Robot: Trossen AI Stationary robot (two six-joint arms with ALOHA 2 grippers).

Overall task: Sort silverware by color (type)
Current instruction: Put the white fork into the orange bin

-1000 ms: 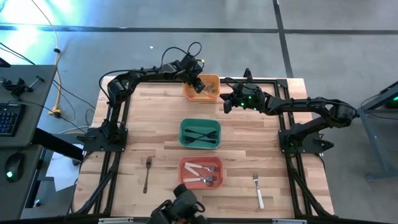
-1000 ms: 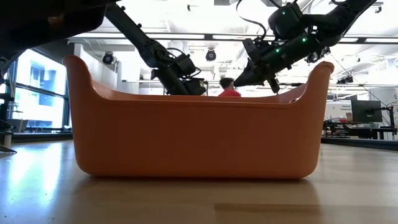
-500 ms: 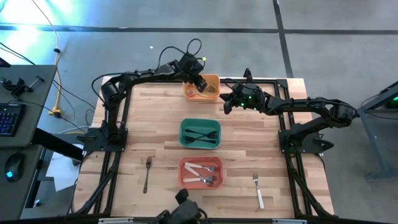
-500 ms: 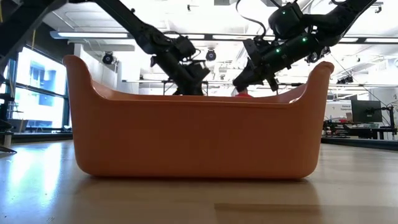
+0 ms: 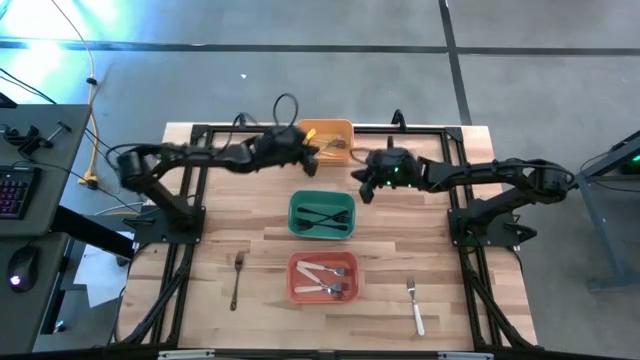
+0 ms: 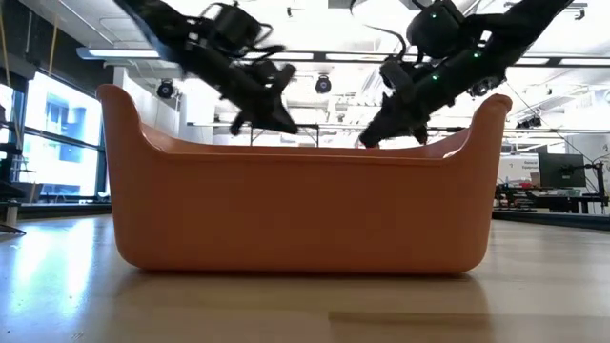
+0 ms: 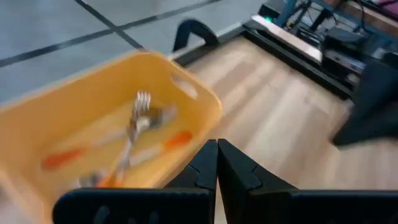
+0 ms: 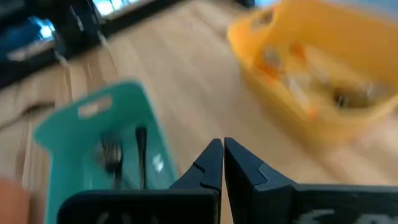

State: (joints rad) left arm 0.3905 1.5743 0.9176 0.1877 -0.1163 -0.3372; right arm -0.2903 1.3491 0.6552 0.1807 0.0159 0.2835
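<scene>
High view shows the left gripper point(image 5: 312, 152), fingers together and empty, beside the orange bin point(image 5: 329, 129); the right gripper point(image 5: 366, 187) is likewise pinched together. Two forks remain: dark fork point(image 5: 237, 279) near-left, white-handled fork point(image 5: 414, 304) near-right, both lying near-to-far, each nearer its same-side arm.

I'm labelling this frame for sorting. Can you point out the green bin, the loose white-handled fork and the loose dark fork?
green bin point(image 5: 293, 218): high view, left rim.
white-handled fork point(image 5: 418, 318): high view, white handle.
dark fork point(image 5: 236, 285): high view, mid-handle.
</scene>
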